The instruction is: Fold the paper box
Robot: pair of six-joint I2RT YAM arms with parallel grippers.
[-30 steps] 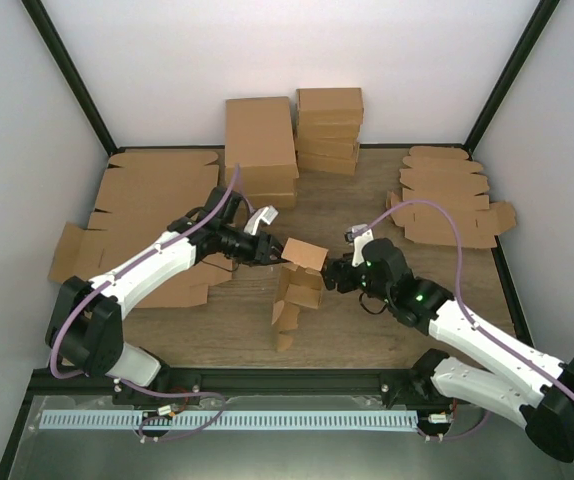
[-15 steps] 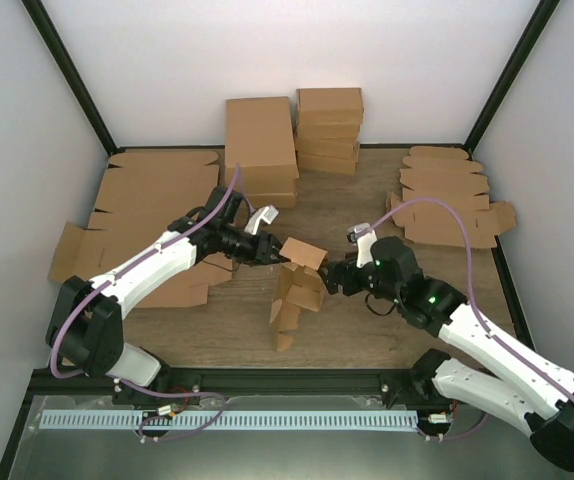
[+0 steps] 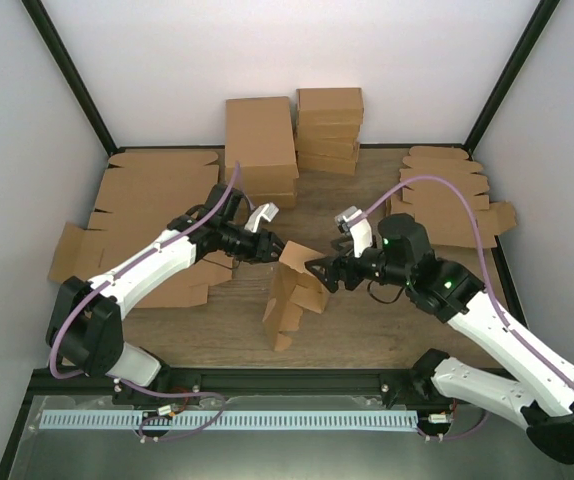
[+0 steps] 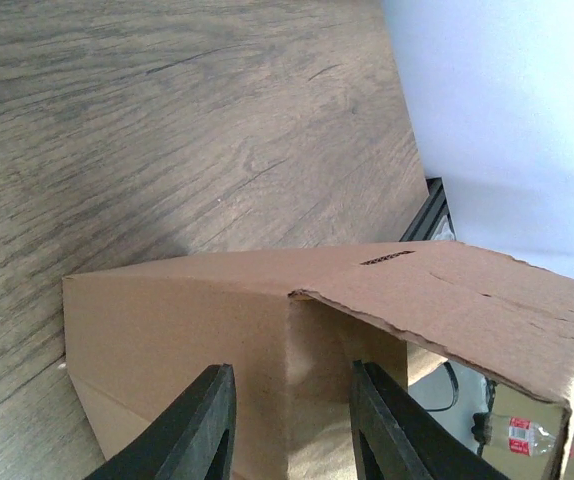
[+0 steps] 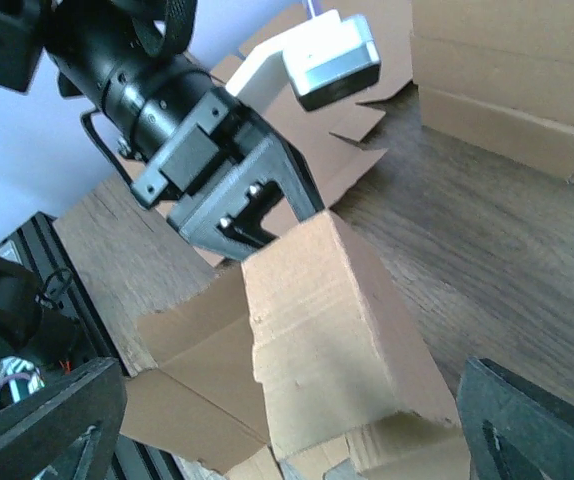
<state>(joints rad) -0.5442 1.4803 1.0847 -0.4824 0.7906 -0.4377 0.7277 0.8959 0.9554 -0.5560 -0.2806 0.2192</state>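
Observation:
The paper box (image 3: 292, 292) is a small brown cardboard carton, partly formed, standing tilted on the wooden table with loose flaps at its lower end. My left gripper (image 3: 273, 250) is part open around its upper edge. In the left wrist view a folded wall of the box (image 4: 217, 320) runs between the black fingers (image 4: 202, 430). My right gripper (image 3: 319, 270) hovers at the box's right side, wide open and holding nothing. In the right wrist view the box (image 5: 337, 340) fills the space ahead of that gripper (image 5: 287, 440), with the left gripper (image 5: 242, 215) part open at its top corner.
Two stacks of larger brown boxes (image 3: 260, 150) (image 3: 329, 130) stand at the back. Flat cardboard blanks lie at the left (image 3: 152, 200) and in a pile at the back right (image 3: 447, 195). Black frame posts and white walls enclose the table.
My right arm has risen and swung left toward the box, and its jaws have opened wider. The box's top has stayed in about the same tilted place. The left gripper has stayed part open and still.

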